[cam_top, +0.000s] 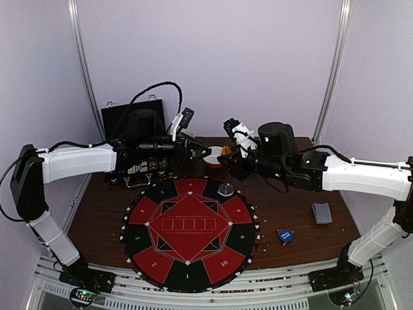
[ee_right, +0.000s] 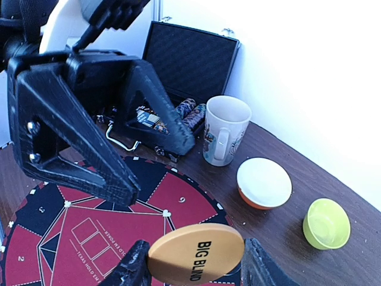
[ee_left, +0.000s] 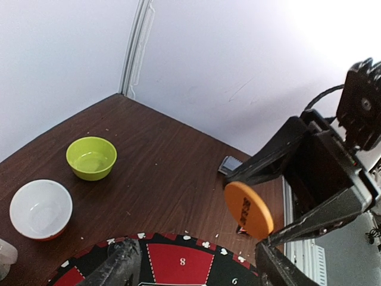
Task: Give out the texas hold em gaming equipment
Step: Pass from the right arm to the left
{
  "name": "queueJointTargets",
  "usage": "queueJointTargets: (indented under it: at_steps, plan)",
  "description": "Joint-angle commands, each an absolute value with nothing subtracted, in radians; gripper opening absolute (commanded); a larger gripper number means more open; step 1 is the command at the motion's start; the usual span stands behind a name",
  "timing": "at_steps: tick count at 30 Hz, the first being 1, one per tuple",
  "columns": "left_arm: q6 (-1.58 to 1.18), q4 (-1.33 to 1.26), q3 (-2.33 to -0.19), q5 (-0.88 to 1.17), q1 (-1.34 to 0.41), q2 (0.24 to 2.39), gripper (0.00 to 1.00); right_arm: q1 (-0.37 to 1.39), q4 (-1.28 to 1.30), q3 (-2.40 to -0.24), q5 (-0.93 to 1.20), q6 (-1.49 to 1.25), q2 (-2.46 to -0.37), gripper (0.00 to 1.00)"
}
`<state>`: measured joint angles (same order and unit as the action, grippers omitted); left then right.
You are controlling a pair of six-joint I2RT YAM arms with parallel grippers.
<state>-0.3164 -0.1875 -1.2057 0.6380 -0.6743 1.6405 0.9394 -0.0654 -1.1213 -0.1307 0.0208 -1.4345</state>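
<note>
Orange disc (ee_right: pixel 196 253), printed BIG BLIND: in the air just past the far edge of the round mat (cam_top: pixel 189 226), tilted, face up toward the right wrist camera.

Right gripper (ee_right: pixel 196 255): clamped on the orange disc, one finger at each rim.

Left gripper (ee_right: pixel 161 170): jaws apart, nothing between them. It points at the disc from the mat's far-left side. Tips are near the disc; I see no contact in either wrist view.

Cards (cam_top: pixel 321 212): small blue-grey stack flat on the table (cam_top: pixel 290 200), right of the mat, well apart from it.

Blue disc (cam_top: pixel 284 236): on the table near the mat's right edge, nearer the arm bases than the cards.

Case (ee_right: pixel 190 59): black, lid up, behind the mat's far-left edge. Striped chips (ee_right: pixel 187 110) stand in rows inside it.

Mug (ee_right: pixel 225 128): upright, just beside the case, past the mat's far edge.

White bowl (ee_right: pixel 264 182) and green bowl (ee_right: pixel 325 223): on the table beyond the mat's far edge, near each other, not touching.
</note>
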Motion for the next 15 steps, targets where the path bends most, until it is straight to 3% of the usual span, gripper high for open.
queueJointTargets:
  at_steps: [1,6,15]
  plan:
    - [-0.413,-0.331,-1.236,0.753,-0.674,1.662,0.7,0.955,-0.106,-1.134,-0.112,0.078,-1.461,0.36]
    - [-0.38,-0.277,-1.258,0.687,-0.682,1.667,0.74,0.973,-0.107,-1.153,-0.148,0.127,-1.483,0.36]
    - [-0.276,-0.072,-1.349,0.629,-0.718,1.725,0.61,1.024,-0.098,-1.175,-0.261,0.205,-1.513,0.35]
